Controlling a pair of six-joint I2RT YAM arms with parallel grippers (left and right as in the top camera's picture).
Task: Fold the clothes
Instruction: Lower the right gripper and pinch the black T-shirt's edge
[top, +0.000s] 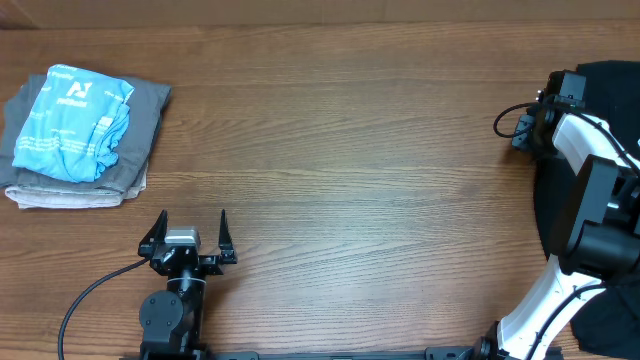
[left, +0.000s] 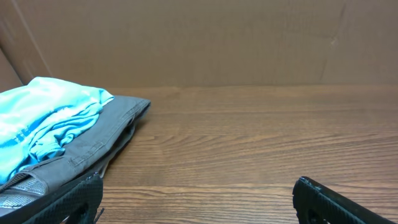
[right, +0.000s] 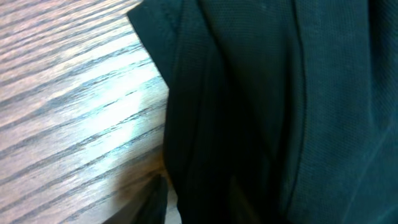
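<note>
The clothes (top: 612, 80) are a heap of black fabric at the table's right edge, partly under my right arm. My right gripper (top: 528, 130) is down at the heap's left edge. In the right wrist view the black cloth (right: 280, 93) fills most of the picture in hanging folds and runs down between the jaws of the right gripper (right: 211, 205). One finger (right: 157, 198) shows beside the cloth's edge; the other is hidden by it. My left gripper (top: 193, 220) rests at the front left, open and holding nothing, seen the same way in the left wrist view (left: 198, 186).
A folded light blue garment (top: 72, 120) lies on a folded grey one (top: 145, 125) at the back left, also seen as blue garment (left: 50, 118) on grey garment (left: 118, 124). A brown cardboard wall (left: 217, 43) stands behind the wooden table (top: 350, 150).
</note>
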